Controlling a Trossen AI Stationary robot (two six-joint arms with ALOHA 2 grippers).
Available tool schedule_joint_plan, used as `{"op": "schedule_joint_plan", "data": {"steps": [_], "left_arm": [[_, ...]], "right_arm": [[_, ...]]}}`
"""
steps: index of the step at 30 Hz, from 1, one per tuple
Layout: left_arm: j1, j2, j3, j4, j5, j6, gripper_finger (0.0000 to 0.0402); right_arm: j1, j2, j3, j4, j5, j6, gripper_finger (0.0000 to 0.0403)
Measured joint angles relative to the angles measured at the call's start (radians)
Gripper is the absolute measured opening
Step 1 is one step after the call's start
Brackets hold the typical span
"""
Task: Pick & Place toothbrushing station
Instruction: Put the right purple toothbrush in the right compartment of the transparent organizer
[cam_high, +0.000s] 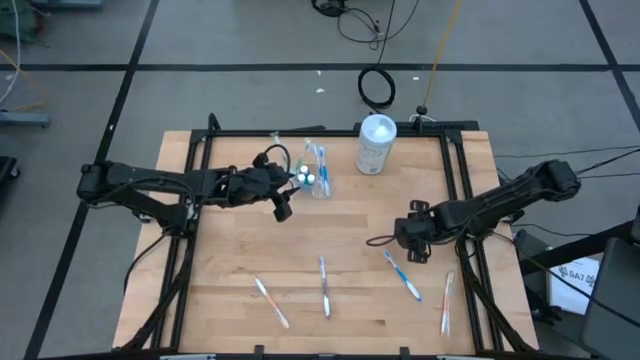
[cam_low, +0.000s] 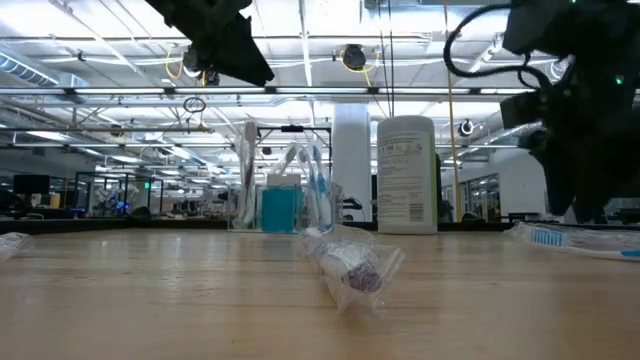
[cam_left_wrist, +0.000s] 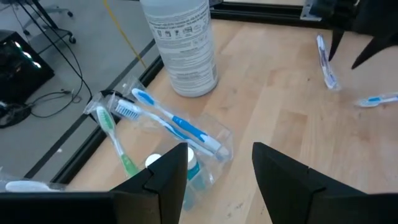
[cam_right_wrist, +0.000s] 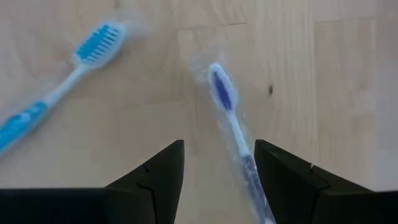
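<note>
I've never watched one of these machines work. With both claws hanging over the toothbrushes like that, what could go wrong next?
The left gripper hangs open right beside the clear tumbler, which already holds brushes; a low approach might tip it. The right gripper hangs open over a wrapped toothbrush lying flat on the table; its thin handle and slick wrapper could slip free. The white container stands near the tumbler, so a wide swing might bump it.

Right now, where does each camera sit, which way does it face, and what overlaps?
High: overhead, slanting down; both arms, clear tumbler of toothbrushes.
Low: table height, level across; arms overhead, wrapped toothbrush in front.
Left wrist: past open left gripper at the tumbler and white cylindrical container.
Right wrist: down past open right gripper at a wrapped purple-bristled toothbrush.
Shared: the container shows in high, low and left wrist.
</note>
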Motion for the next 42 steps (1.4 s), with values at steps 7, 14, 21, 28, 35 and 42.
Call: {"op": "schedule_joint_plan", "data": {"steps": [7,14,21,28,35,42], "left_arm": [[0.003,0.000,0.000,0.017,-0.007,0.002,0.0184],[0.018,0.000,0.000,0.076,-0.009,0.034,0.0184],[0.036,0.000,0.000,0.176,-0.039,0.079,0.0184],[0.038,-0.018,0.000,0.309,-0.132,0.133,0.0184],[0.038,-0.016,0.000,0.376,-0.130,0.231,0.0184],[0.035,-0.016,0.000,0.407,-0.127,0.269,0.0184]], "right_arm": [[-0.044,-0.001,-0.141,0.222,0.007,-0.044,0.0187],[-0.068,-0.005,-0.218,0.363,0.007,-0.085,0.0168],[-0.066,-0.003,-0.229,0.422,-0.001,-0.022,0.0073],[-0.066,0.007,-0.235,0.619,0.043,0.018,0.0012],[-0.068,0.003,-0.234,1.096,0.392,-0.100,0.0010],[-0.070,0.001,-0.232,1.877,0.519,-0.416,0.0009]]}}
